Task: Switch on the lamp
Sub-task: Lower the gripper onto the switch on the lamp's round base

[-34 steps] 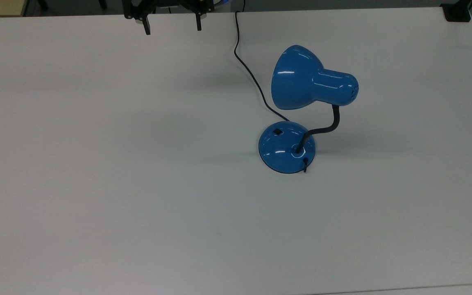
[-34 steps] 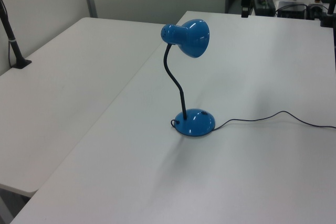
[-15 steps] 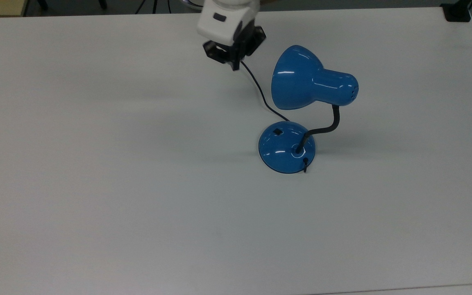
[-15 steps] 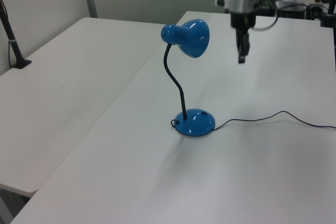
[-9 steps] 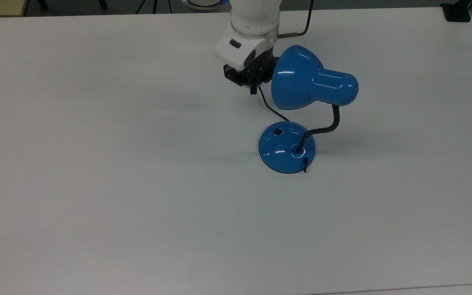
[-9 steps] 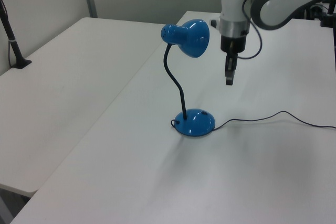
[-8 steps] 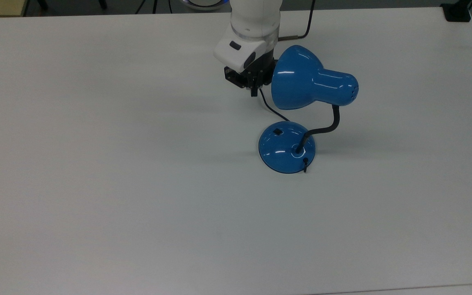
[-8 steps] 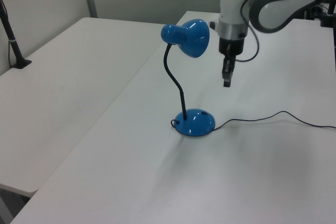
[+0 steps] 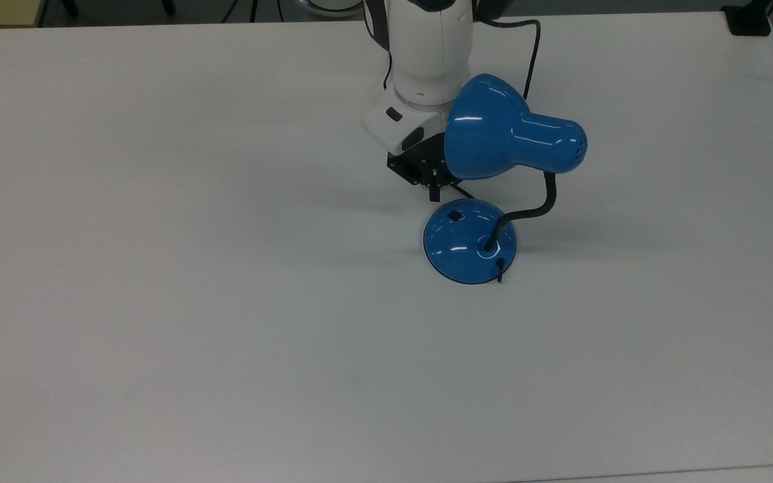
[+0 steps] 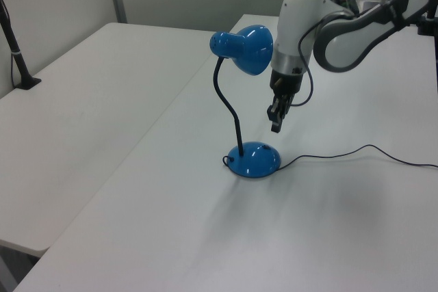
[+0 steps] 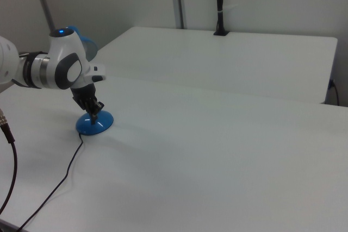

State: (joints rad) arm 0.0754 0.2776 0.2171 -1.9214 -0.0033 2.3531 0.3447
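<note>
While the lamp (image 9: 471, 241) stands on the table (image 9: 158, 268), shade unlit, the gripper (image 9: 434, 196) hangs just above its base (near the switch (image 9: 454, 215)). Its fingers look pressed together, holding nothing.

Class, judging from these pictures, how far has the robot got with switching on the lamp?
Done: the gripper is close above the lamp base, fingers together, beside the small black switch. In hand: lining up on that switch, with a gap visible in the left view. Left: pressing it; no glow shows from the shade, so the lamp looks unlit.
</note>
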